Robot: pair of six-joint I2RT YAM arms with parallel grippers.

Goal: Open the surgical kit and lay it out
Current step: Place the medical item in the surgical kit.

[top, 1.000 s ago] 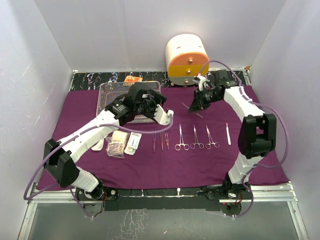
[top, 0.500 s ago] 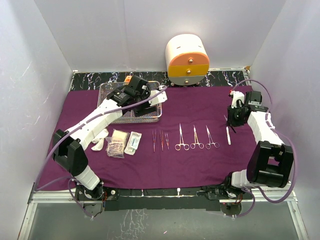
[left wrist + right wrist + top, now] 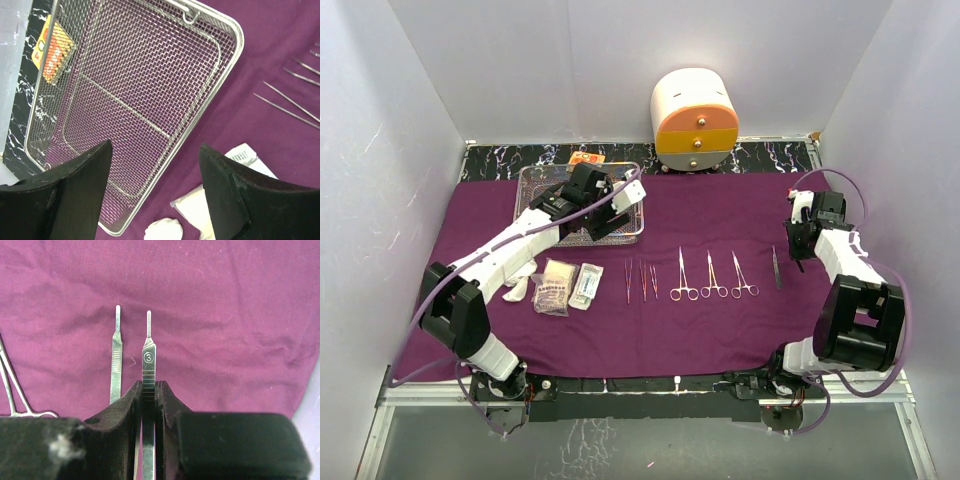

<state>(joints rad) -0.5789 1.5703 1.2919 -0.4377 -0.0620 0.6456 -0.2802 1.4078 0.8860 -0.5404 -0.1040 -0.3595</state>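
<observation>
Purple cloth (image 3: 720,330): the right gripper (image 3: 148,386), swung right from the far middle, clamps a scalpel handle (image 3: 148,356) beside its twin (image 3: 116,355), ending the instrument row (image 3: 711,276); left gripper (image 3: 155,170) gapes empty over the tray (image 3: 239,40).

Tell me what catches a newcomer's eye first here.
A big purple cloth dominates, with a neat row of ring-handled forceps mid-cloth. At back left a wire-mesh tray sits under the open left fingers; at right, the right fingers pinch a flat metal handle marked 3.
</observation>
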